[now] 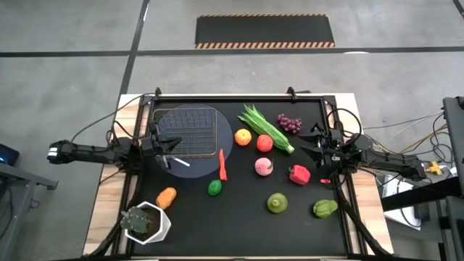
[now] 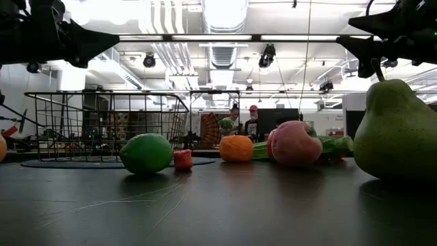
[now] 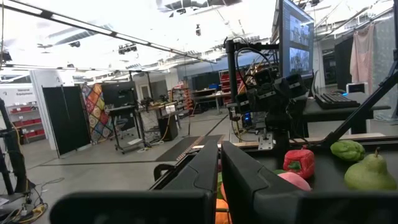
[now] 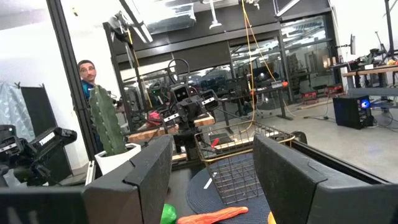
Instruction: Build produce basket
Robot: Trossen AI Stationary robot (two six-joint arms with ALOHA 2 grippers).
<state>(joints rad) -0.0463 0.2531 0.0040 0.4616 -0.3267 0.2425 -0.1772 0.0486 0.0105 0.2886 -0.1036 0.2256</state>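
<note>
The dark wire basket stands on its round grey disc at the table's far left; it also shows in the low view. The produce lies on the black mat to its right: a leafy green stalk, purple grapes, an orange fruit, a red fruit, a pink fruit, a red pepper, a thin red chili, a lime and a pear. My left gripper hovers over the basket's left edge, shut and empty. My right gripper hovers right of the grapes, open and empty.
A potted plant in a white pot stands at the near left corner, with an orange vegetable beside it. A green vegetable lies near right. A small white stick lies on the disc. People stand in the room beyond the table.
</note>
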